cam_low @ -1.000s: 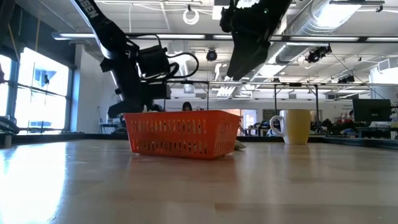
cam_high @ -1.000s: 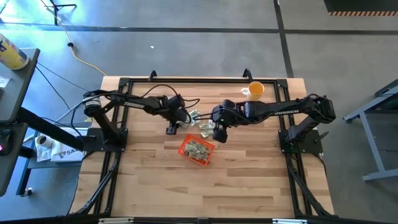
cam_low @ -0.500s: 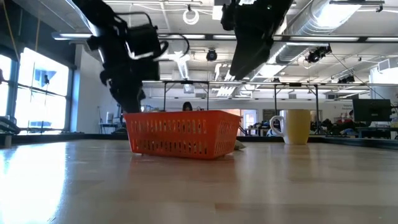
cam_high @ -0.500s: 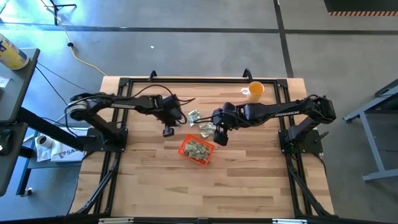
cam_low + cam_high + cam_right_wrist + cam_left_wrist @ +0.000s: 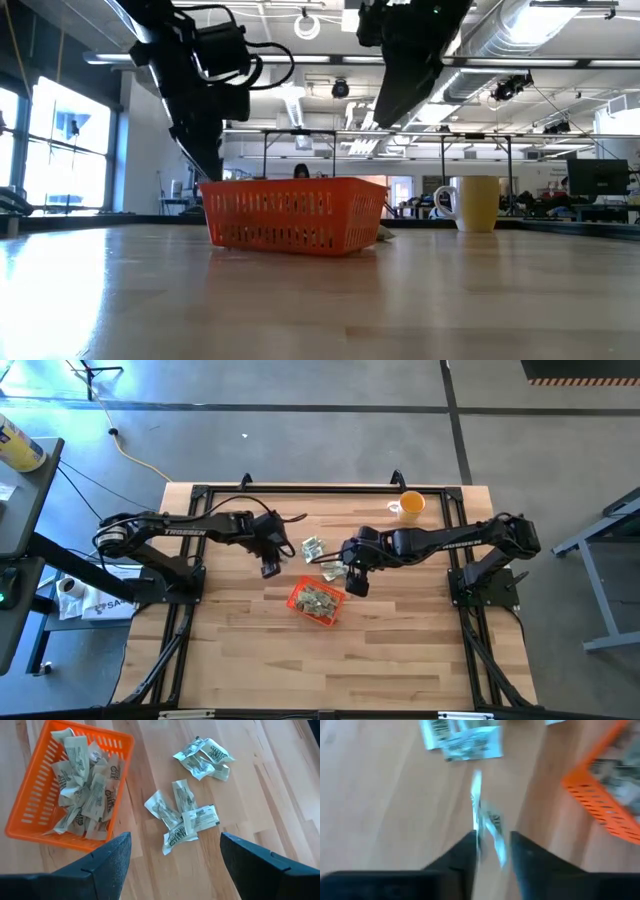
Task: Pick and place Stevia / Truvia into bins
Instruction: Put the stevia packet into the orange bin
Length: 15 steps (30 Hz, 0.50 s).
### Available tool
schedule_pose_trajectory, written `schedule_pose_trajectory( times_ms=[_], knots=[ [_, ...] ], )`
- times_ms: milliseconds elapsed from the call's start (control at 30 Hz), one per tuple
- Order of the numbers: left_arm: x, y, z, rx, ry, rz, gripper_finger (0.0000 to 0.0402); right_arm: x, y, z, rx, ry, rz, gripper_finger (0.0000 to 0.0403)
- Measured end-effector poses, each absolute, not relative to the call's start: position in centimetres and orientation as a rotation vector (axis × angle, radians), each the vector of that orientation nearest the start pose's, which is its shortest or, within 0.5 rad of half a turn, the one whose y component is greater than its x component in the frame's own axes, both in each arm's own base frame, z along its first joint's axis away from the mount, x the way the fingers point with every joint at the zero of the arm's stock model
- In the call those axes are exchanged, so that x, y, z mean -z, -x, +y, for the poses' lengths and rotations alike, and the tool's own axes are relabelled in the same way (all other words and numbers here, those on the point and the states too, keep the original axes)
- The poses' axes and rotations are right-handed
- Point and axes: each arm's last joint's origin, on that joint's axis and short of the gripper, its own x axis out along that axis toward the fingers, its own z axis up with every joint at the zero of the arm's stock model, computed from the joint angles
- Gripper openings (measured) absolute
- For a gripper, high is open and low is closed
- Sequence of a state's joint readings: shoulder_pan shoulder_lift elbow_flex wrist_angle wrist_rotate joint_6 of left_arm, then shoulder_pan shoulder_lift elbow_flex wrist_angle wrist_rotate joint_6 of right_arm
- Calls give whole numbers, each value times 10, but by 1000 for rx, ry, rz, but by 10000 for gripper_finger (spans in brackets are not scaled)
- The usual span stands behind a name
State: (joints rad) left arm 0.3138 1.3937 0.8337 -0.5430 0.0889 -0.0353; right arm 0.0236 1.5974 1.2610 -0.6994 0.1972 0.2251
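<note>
Left gripper (image 5: 491,851) holds nothing, its fingers part open above one loose sachet (image 5: 490,827) lying on the wood; in the high view this gripper (image 5: 269,567) sits left of the orange bin (image 5: 298,603) and apart from it, so I judge the packet is still to be picked. Right gripper (image 5: 172,851) hangs with fingers spread wide and nothing between them, poised above the nearer loose cluster (image 5: 181,817), which reads as lining up a pick. In the high view it (image 5: 355,582) is just beside the bin's upper right corner. Bin lies at a slant on the table (image 5: 400,650), close to the loose sachets, presumably so each carry is short. Sachets: small flat paper rectangles, pale green and white with dark print, crumpled and overlapping. A good heap already lies in the bin (image 5: 85,785), piled at all angles against one side. A second loose cluster (image 5: 205,757) lies farther off on the wood. Yellow cup (image 5: 411,506) stands at the far edge, well apart, uninvolved. From table height the bin's mesh wall (image 5: 290,215) hides its contents.
</note>
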Motion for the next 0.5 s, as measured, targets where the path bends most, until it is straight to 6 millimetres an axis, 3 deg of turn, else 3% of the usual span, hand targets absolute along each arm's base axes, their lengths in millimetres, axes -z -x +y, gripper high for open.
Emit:
schedule_pose_trajectory(
  times_ms=[167,267,500],
  knots=[
    [-196,-241,79,-318,224,1121,253,-260,-327,2,277,-90,1007,295],
    [-197,-241,79,-323,218,1117,290,-260,-327,2,281,-96,1008,295],
    [-182,-255,91,-285,157,1094,280,-260,-327,0,298,-97,1003,295]
  ],
)
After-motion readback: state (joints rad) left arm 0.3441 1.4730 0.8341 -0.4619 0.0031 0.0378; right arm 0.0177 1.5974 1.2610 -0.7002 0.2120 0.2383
